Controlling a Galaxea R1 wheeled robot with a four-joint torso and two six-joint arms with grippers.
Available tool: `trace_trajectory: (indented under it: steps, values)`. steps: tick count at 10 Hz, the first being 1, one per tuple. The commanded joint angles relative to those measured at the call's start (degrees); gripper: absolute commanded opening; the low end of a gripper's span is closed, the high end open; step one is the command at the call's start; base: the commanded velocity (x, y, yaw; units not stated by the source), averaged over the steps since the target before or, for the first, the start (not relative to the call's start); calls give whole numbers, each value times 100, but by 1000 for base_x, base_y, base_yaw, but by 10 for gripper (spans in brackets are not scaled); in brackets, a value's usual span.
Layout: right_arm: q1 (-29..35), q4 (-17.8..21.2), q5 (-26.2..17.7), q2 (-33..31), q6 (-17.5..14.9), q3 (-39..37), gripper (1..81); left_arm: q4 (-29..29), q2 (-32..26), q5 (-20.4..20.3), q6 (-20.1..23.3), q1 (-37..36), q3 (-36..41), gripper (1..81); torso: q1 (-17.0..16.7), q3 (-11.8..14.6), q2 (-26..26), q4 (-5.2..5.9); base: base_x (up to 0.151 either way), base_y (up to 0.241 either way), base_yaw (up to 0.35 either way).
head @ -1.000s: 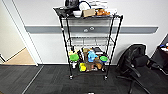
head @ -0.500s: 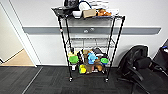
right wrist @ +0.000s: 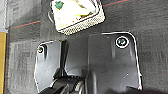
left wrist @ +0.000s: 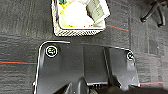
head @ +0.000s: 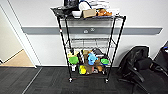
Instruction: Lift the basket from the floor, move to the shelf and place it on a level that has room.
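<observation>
The dark grey carpet floor (head: pixel 50 82) runs up to a white wall, and against it stands the shelf (head: pixel 90 47), a tall black wire rack on casters. Its top tier is crowded with boxes and containers, its lowest tier is packed with colourful items (head: pixel 87 62), and the middle level (head: pixel 91 43) between them looks bare, so that is the tier with room. To the right of the rack a black office chair (head: pixel 140 67) stands upright; to the far left a doorway opens onto tan flooring. The basket (left wrist: pixel 80 17) sits on the carpet, just beyond both wrist plates, its pale lining stuffed with light-coloured contents. The lift seems not yet made, so the first step is in hand; next, both arms must reach down to the rim. Whether either pincer is apart or together, I cannot tell.
</observation>
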Motion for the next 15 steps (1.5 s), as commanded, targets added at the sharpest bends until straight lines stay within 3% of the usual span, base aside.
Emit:
trace_trajectory:
  steps: [1, 4, 5, 7, 10, 11, 12, 15]
  values:
    - [252, 84, -313, -130, 11, 2, 811, -10, -98, 371, 34, -255, 81, 811, 0, 0, 0, 0, 0, 0, 0]
    - [208, 145, -322, -7, 28, 19, 811, -176, -36, 811, 34, -212, 2, 811, -4, 2, -2, 0, 0, 0, 0]
    - [182, 181, -322, 11, 20, 37, 811, -185, -80, 820, 25, -202, 2, 811, 365, 2, -575, 0, 0, 0, 0]
    - [94, 207, -322, 81, 28, 46, 811, -282, -133, 812, 25, -202, 11, 811, 398, 2, -632, 0, 0, 0, 0]
    - [-47, 199, -427, 195, 20, 72, 811, -932, -98, 829, 34, -177, -156, 811, 706, 2, -1133, 0, 0, 0, 0]
    - [-117, 199, -418, 204, 20, 72, 811, -932, -72, 820, 43, -97, -139, 811, 829, -185, -1327, 0, 0, 0, 0]
    - [-161, 190, -418, 195, 11, 72, 811, -924, -28, 820, 43, -1, -139, 811, 958, -538, -1537, 0, 0, 0, 0]
    - [-153, 207, -427, 204, 20, -7, 811, -915, 25, 741, 43, 166, -174, 811, 1233, -853, -1987, 0, 0, 0, 0]
